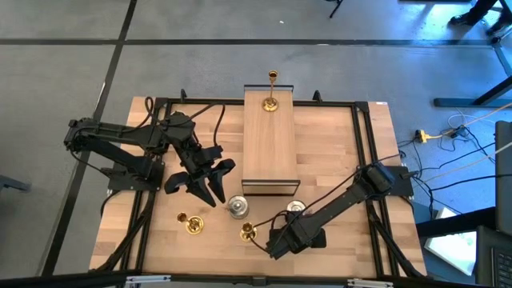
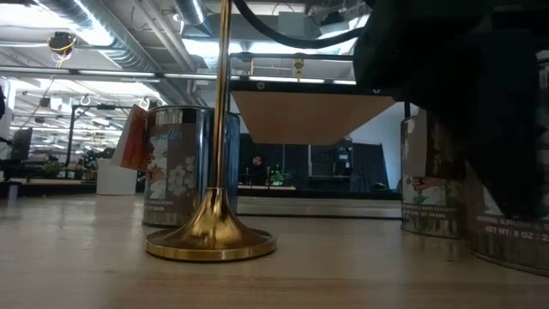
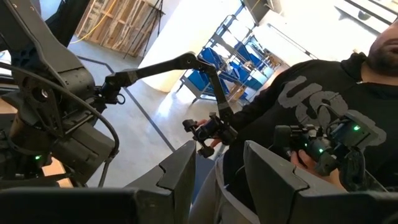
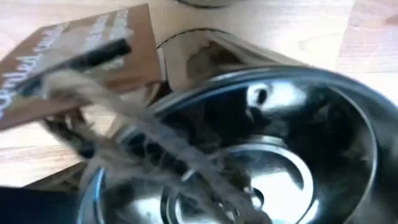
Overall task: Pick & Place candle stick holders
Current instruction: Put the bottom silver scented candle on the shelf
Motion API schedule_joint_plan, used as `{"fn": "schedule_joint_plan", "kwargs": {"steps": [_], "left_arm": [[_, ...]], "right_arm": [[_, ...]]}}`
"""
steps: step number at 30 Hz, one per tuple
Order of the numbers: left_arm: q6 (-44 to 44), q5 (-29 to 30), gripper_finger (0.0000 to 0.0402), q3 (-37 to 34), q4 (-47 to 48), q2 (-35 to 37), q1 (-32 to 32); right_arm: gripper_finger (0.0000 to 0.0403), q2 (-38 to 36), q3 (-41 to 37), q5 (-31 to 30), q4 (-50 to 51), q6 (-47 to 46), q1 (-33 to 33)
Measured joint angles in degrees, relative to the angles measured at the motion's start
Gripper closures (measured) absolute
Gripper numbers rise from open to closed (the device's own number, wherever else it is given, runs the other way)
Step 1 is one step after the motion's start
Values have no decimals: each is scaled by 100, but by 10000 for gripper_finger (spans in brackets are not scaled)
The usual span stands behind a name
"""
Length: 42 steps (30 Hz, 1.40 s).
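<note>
By the desk's (image 1: 336, 144) near edge, the right hand (image 1: 278, 242) hung low with fingers spread wide over a squat round silver tin, apparently lining up a grasp; contact could not be told. Two slim brass-gold holders with round bases (image 1: 190, 222) and two more silver tins (image 1: 237, 206) waited nearby. The left hand (image 1: 202, 182), fingers apart and empty, was raised above the left side, tilted towards a person in a dark sweatshirt (image 3: 323, 106). On the raised wooden box's (image 1: 270, 152) far end stood a third brass-gold holder (image 1: 272, 102), likely already placed. Workshop racking lay beyond.
</note>
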<state>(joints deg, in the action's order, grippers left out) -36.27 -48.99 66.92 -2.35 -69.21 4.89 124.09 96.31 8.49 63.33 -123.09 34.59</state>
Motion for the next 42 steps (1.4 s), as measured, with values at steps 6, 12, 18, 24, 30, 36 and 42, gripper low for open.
{"fn": "schedule_joint_plan", "kwargs": {"steps": [6,12,18,24,30,36,42], "left_arm": [[0,0,271,0,0,0,0],[0,2,271,0,0,0,0],[0,2,271,0,0,0,0],[0,4,271,0,0,0,0],[0,4,271,0,0,1,1],[0,7,271,0,0,1,0],[0,7,271,0,0,0,0]], "right_arm": [[4,0,0,-144,19,35,0],[4,0,0,-382,56,120,0],[4,0,0,-567,62,254,0],[4,-2,0,-367,63,226,-2],[34,-4,2,-209,19,223,-2],[50,-37,-120,-130,-339,224,-11],[51,-58,-308,143,-809,177,14]]}}
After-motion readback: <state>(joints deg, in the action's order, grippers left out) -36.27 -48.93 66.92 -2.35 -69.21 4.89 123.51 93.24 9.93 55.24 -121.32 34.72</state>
